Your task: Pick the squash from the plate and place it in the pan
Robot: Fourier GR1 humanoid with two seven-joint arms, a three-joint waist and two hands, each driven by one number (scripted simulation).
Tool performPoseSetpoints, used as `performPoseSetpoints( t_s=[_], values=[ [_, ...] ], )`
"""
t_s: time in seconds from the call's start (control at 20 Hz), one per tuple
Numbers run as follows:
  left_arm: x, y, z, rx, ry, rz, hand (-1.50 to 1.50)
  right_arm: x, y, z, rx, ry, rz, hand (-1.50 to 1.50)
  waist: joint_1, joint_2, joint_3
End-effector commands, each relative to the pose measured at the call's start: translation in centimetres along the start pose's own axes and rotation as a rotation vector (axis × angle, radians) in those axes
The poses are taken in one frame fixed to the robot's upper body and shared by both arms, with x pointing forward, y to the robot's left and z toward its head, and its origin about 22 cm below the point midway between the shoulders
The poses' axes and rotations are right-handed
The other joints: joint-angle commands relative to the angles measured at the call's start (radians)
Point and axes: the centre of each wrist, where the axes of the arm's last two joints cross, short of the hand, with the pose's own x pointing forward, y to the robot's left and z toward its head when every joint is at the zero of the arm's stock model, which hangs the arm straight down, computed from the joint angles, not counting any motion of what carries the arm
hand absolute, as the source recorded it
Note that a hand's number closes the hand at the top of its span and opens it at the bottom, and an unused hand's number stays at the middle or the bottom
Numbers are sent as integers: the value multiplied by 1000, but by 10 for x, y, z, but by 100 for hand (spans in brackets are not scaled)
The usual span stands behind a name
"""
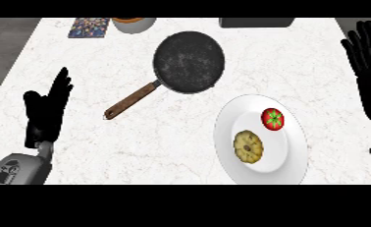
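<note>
The left hand [45,110] shows at the view's left side, black, open with its fingers [61,82] straight and close together, pointing up and a little to the right, the thumb set off to the left; its grey forearm [23,168] comes in at the lower left corner. The right hand [360,56] shows at the view's right edge, partly cut off, open with straight fingers pointing up. Neither hand holds anything.

Black left hand [45,110] at lower left of frame, matte, slender fingers, grey cylindrical forearm [22,168] with dark marking, black right hand [360,54] at right edge
</note>
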Motion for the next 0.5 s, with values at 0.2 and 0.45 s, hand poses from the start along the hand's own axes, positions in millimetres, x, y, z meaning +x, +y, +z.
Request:
performPoseSetpoints(
  t_s=[0.2,0.45],
  values=[
    [-1,17,-8,-17,19,-146,0,24,111,24,822,-157,68,-150,117,7,-19],
    [-29,32,5,31,140,-165,0,8,82,25,420,-367,432,150,13,-11,-13]
  ],
)
